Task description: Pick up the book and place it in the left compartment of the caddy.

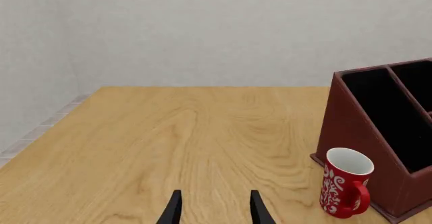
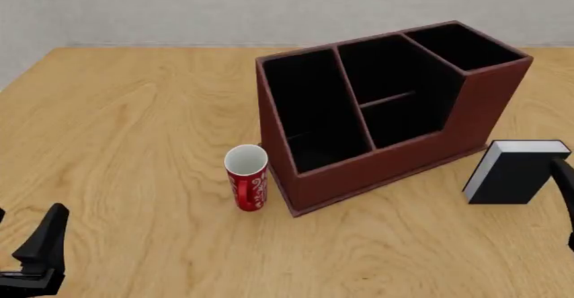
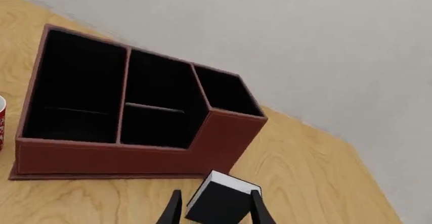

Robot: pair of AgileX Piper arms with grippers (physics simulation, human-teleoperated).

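**Book upright beside the caddy, in front of the right fingers**

Book point(image 2: 513, 174) stands upright on the desk point(image 2: 134, 143), black cover facing the front camera and white page edges showing along its top and left side. It sits to the right of the caddy point(image 2: 394, 157), near that box's low front-right corner but apart from it. In the right wrist view the book point(image 3: 221, 201) lies beyond the two dark fingers of the right end effector point(image 3: 214, 209); the fingers stand apart and have not yet reached around it. In the front view only a dark curved part of the right arm shows at the frame's right edge, just beside the book.

The caddy is set at an angle on the desk. Its left compartment point(image 2: 310, 113), the long undivided slot, holds nothing visible. A red-and-white mug point(image 2: 247, 177) stands upright just beside the caddy's front-left corner, handle toward the camera.

The left end effector point(image 1: 214, 209) hovers low over bare desk at the near-left, well apart from the mug and caddy, its fingers spread with nothing between them.
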